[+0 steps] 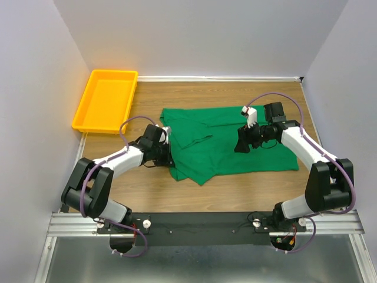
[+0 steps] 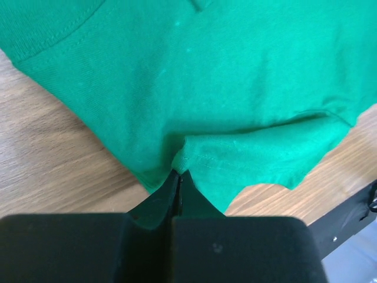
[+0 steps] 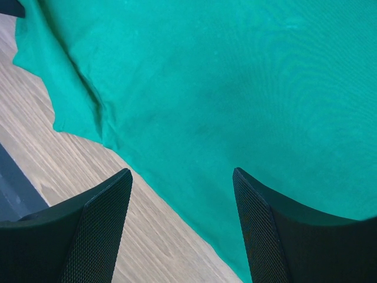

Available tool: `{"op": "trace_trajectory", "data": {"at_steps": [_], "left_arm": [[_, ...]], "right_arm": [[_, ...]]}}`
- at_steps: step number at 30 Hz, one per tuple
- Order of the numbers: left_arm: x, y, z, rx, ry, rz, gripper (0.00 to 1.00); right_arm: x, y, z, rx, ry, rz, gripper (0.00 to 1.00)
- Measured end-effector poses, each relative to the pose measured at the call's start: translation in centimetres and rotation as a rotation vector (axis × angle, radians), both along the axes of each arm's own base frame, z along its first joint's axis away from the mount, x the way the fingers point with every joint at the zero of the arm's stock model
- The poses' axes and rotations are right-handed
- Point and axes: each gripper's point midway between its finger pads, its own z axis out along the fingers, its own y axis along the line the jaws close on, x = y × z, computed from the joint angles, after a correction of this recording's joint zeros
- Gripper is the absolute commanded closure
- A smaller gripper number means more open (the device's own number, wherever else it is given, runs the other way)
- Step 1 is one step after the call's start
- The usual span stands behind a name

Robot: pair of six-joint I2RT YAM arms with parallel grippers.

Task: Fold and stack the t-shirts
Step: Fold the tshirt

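Observation:
A green t-shirt [image 1: 235, 144] lies partly folded in the middle of the wooden table. My left gripper [image 1: 166, 154] is at its left edge, shut on a pinch of the t-shirt's shoulder [image 2: 182, 159]. My right gripper [image 1: 242, 143] hovers over the shirt's right half, open and empty; its fingers [image 3: 106, 200] straddle the shirt's near edge [image 3: 177, 177] above the wood. No white neck label shows.
A yellow plastic tray [image 1: 106, 100] sits at the back left, against the left wall. White walls close the table on three sides. The black mounting rail [image 1: 206, 227] runs along the near edge.

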Motion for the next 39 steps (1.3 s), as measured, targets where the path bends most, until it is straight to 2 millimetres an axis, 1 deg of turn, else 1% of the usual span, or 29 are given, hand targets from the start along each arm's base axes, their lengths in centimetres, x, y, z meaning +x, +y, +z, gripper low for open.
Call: {"op": "trace_trajectory", "data": {"at_steps": [2,4,6,8,9,10,11,12,13,15,16,17,18,19,21,22,25,26,28,30,32,34,39], "left_arm": [[0.2,-0.1,0.6,-0.007,-0.014,0.000,1.00],[0.7,-0.4,1.8,-0.027,-0.043,0.000,1.00],[0.9,-0.7,2.9,-0.051,-0.066,0.000,1.00],[0.9,-1.0,4.0,-0.076,-0.090,-0.005,1.00],[0.8,-1.1,4.7,-0.094,-0.102,-0.009,1.00],[0.8,-1.2,5.0,-0.103,-0.107,-0.013,1.00],[0.7,-1.4,5.4,-0.118,-0.113,-0.017,1.00],[0.6,-1.6,5.8,-0.134,-0.118,-0.021,1.00],[0.5,-1.7,6.1,-0.145,-0.122,-0.023,1.00],[0.2,-1.9,6.6,-0.169,-0.129,-0.029,1.00],[0.1,-2.0,6.7,-0.180,-0.130,-0.032,1.00],[-0.1,-2.0,6.8,-0.187,-0.129,-0.034,1.00],[-0.2,-2.1,6.8,-0.193,-0.126,-0.035,1.00],[-0.4,-2.1,6.9,-0.199,-0.121,-0.036,1.00],[-0.5,-2.2,6.9,-0.207,-0.117,-0.039,1.00],[-0.5,-2.3,6.9,-0.211,-0.117,-0.042,1.00],[-0.5,-2.6,7.2,-0.228,-0.123,-0.053,1.00],[-0.4,-2.7,7.2,-0.232,-0.123,-0.057,1.00],[-0.4,-2.9,7.1,-0.243,-0.123,-0.066,1.00],[-0.6,-2.9,6.7,-0.245,-0.115,-0.070,1.00],[-0.8,-2.9,6.3,-0.245,-0.107,-0.073,1.00],[-1.0,-2.9,6.0,-0.246,-0.097,-0.078,1.00],[-1.2,-3.0,6.0,-0.253,-0.095,-0.085,1.00]], "right_arm": [[0.0,-0.1,-0.1,-0.008,0.000,-0.005,0.23],[0.2,-0.7,-0.5,-0.037,-0.001,-0.025,0.23],[0.4,-1.8,-0.8,-0.074,-0.004,-0.059,0.23],[0.6,-3.6,-1.1,-0.116,-0.001,-0.113,0.23],[0.8,-4.9,-1.2,-0.137,0.002,-0.146,0.23],[0.9,-6.6,-1.3,-0.164,0.009,-0.193,0.24],[0.9,-8.0,-1.4,-0.176,0.018,-0.226,0.24],[0.7,-9.8,-1.7,-0.198,0.031,-0.267,0.24],[0.3,-12.4,-2.0,-0.227,0.056,-0.323,0.25],[-0.7,-15.9,-2.4,-0.262,0.096,-0.407,0.27],[-1.5,-17.5,-2.7,-0.290,0.118,-0.437,0.30],[-1.9,-18.4,-2.8,-0.305,0.133,-0.457,0.35],[-2.8,-19.5,-3.1,-0.328,0.159,-0.479,0.45],[-3.2,-19.9,-3.2,-0.339,0.174,-0.490,0.47],[-4.0,-21.2,-3.2,-0.364,0.207,-0.530,0.48],[-4.2,-21.6,-3.2,-0.373,0.212,-0.541,0.48],[-4.1,-24.0,-2.7,-0.402,0.218,-0.627,0.48],[-4.1,-25.1,-2.6,-0.410,0.218,-0.661,0.50],[-4.4,-26.4,-2.9,-0.412,0.233,-0.702,0.52],[-5.0,-27.6,-4.0,-0.401,0.276,-0.737,0.54],[-5.4,-28.1,-4.9,-0.388,0.305,-0.753,0.54],[-5.7,-28.0,-5.8,-0.363,0.332,-0.755,0.57],[-5.8,-27.0,-6.7,-0.313,0.347,-0.731,0.57]]}}
